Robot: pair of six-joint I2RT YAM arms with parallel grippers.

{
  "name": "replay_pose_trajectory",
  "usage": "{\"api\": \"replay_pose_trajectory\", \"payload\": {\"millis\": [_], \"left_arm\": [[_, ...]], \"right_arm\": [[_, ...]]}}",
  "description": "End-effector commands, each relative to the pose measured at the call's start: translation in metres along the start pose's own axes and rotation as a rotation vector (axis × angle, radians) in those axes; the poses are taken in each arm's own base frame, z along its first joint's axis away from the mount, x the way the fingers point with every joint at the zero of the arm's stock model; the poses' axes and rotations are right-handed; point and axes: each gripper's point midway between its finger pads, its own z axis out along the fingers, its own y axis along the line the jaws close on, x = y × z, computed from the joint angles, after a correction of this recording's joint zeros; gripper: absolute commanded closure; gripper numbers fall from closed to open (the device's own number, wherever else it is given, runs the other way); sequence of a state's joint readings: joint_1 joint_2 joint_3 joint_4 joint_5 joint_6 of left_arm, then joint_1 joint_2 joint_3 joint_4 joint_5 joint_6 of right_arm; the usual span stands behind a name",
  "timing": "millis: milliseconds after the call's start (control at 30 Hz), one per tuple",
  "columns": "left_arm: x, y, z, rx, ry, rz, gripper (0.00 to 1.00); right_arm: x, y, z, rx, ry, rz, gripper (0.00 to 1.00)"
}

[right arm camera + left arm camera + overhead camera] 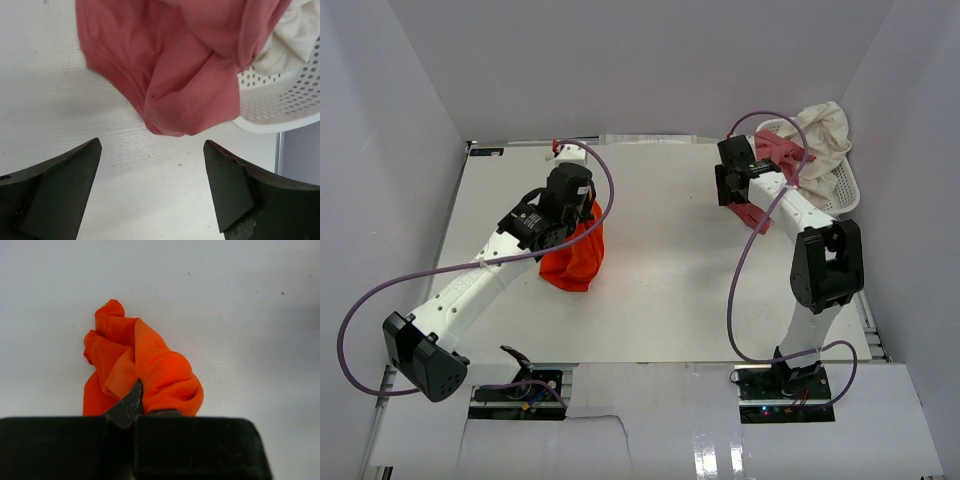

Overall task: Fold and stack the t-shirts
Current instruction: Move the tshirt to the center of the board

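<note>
The orange-red t-shirt (574, 258) hangs bunched from my left gripper (582, 212), its lower end on the table; in the left wrist view the shirt (150, 370) is pinched between shut fingertips (131, 399). The rose-pink t-shirt (170, 65) spills out of the basket onto the table, and it also shows in the top view (782, 152). My right gripper (152, 150) is open just in front of its hanging edge, touching nothing. The cream-white t-shirt (828, 132) lies over the basket rim and also shows in the right wrist view (292, 42).
The white perforated basket (847, 192) stands at the table's far right corner, against the right wall; its rim shows in the right wrist view (280, 117). A small white and red mount (567, 150) sits on my left wrist. White walls enclose the table.
</note>
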State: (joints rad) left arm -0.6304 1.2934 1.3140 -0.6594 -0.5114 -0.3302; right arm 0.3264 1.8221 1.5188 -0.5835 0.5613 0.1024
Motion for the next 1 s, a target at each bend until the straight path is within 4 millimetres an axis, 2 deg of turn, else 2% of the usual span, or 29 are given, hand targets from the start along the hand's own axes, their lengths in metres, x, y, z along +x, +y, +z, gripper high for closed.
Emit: {"api": "replay_pose_trajectory", "payload": {"millis": [0,233,267,433,533,600,667,733,767,800,833,900,967], "left_arm": [[-0.013,0.003,-0.014,0.018,-0.056,-0.032,1.0],[-0.008,0.004,-0.013,0.019,-0.056,-0.028,1.0],[-0.006,0.004,-0.012,0.018,-0.052,-0.026,1.0],[-0.003,0.004,-0.012,0.027,-0.052,-0.022,1.0],[-0.002,0.006,-0.013,0.02,-0.055,-0.016,1.0],[0.0,0.008,-0.012,0.018,-0.059,-0.012,1.0],[0.0,0.008,-0.013,0.019,-0.061,-0.009,1.0],[0.001,0.008,-0.012,0.02,-0.06,-0.009,1.0],[0.002,0.007,-0.011,0.023,-0.059,-0.008,1.0],[0.002,0.006,-0.011,0.025,-0.06,-0.011,1.0],[0.002,0.006,-0.011,0.028,-0.06,-0.013,1.0],[0.003,0.004,-0.01,0.033,-0.056,-0.014,1.0],[0.004,0.003,-0.009,0.04,-0.052,-0.015,1.0]], "right_arm": [[0.013,0.001,0.007,0.024,0.032,0.039,0.11],[0.027,-0.008,0.028,0.161,0.085,0.036,0.09],[0.03,-0.007,0.033,0.174,0.094,0.037,0.04],[0.028,-0.007,0.055,0.234,0.103,0.055,0.07],[0.024,-0.01,0.07,0.271,0.106,0.068,0.18],[0.013,-0.014,0.072,0.282,0.087,0.085,0.52],[0.001,-0.016,0.073,0.279,0.067,0.109,0.92],[-0.012,-0.014,0.066,0.244,0.043,0.119,0.92],[-0.028,-0.015,0.055,0.212,0.006,0.146,0.92],[-0.032,-0.013,0.054,0.197,-0.001,0.148,0.92],[-0.053,-0.02,0.039,0.179,-0.051,0.173,0.92],[-0.077,-0.028,0.022,0.15,-0.109,0.195,0.92],[-0.101,-0.053,0.004,0.154,-0.165,0.237,0.92]]}}
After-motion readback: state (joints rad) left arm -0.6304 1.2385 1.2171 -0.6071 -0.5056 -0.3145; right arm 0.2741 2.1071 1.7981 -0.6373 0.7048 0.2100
